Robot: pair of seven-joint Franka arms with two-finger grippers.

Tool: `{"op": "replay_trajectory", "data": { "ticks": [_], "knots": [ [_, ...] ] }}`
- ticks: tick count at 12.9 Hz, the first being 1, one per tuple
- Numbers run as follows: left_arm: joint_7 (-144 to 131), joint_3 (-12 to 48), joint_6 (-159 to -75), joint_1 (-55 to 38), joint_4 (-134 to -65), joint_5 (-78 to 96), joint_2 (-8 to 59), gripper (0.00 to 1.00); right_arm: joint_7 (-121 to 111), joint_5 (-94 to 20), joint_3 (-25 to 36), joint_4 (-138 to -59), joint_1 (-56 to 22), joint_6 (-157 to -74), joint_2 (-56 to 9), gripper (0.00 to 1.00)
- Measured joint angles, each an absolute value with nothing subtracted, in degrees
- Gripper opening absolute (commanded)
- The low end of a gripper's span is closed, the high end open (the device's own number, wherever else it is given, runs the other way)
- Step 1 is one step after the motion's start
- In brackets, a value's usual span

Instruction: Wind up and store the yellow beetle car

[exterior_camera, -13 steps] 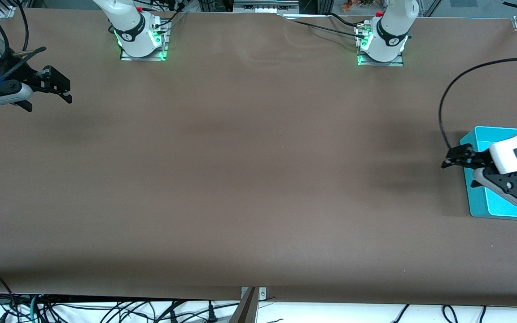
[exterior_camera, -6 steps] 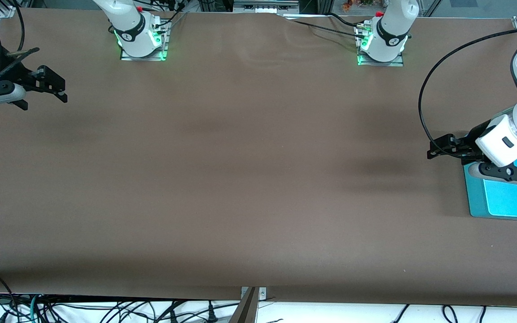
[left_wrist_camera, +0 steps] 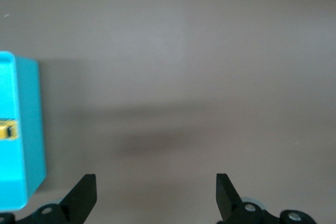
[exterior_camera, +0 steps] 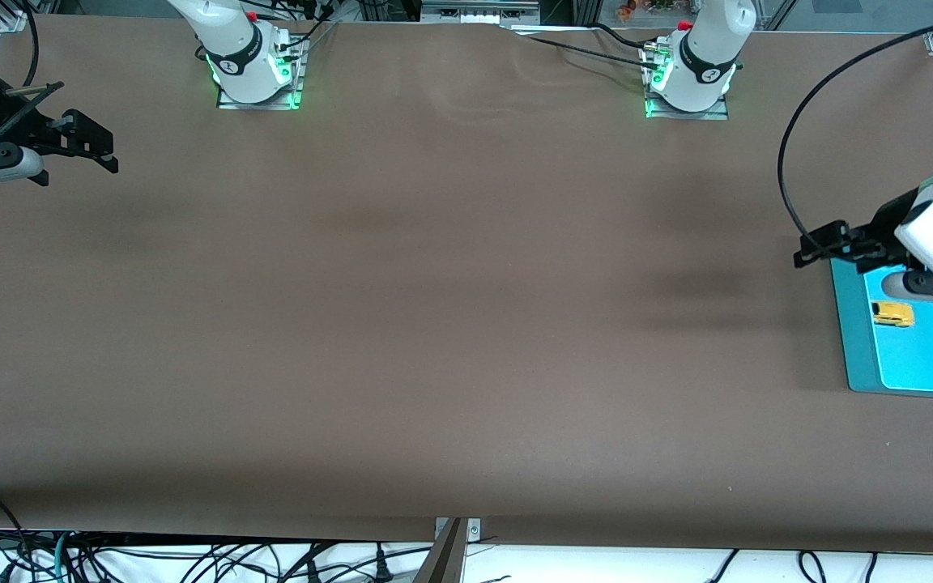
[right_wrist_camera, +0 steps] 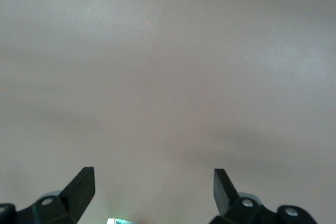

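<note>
The left gripper (exterior_camera: 816, 245) hung with fingers spread and empty over the teal bin's (exterior_camera: 855, 340) edge, having drawn back since earlier and uncovered the yellow beetle car (exterior_camera: 892, 313) inside. The right gripper (exterior_camera: 102, 154), also spread, waited apart.

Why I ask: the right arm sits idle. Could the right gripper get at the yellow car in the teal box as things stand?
Probably not. The right gripper, open, waits at the right arm's end of the table; the yellow beetle car lies in the teal box at the left arm's end, beside the open left gripper.
</note>
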State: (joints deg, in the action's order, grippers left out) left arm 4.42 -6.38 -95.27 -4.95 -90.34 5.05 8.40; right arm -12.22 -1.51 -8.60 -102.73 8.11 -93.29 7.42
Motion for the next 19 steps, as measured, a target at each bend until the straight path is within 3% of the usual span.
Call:
{"op": "replay_trajectory", "data": {
  "ticks": [6,19],
  "knots": [
    [4.34,-5.41,-93.95,-4.41,-93.71,2.28,4.39,1.0,-12.28,-1.52,-8.8,-102.72,7.99,-93.09,7.42,1.0],
    [3.35,-5.46,-94.12,-2.38,-94.16,2.55,5.67,1.0,-12.29,-1.52,-8.87,-102.72,7.88,-93.07,7.4,1.0]
  ]
}}
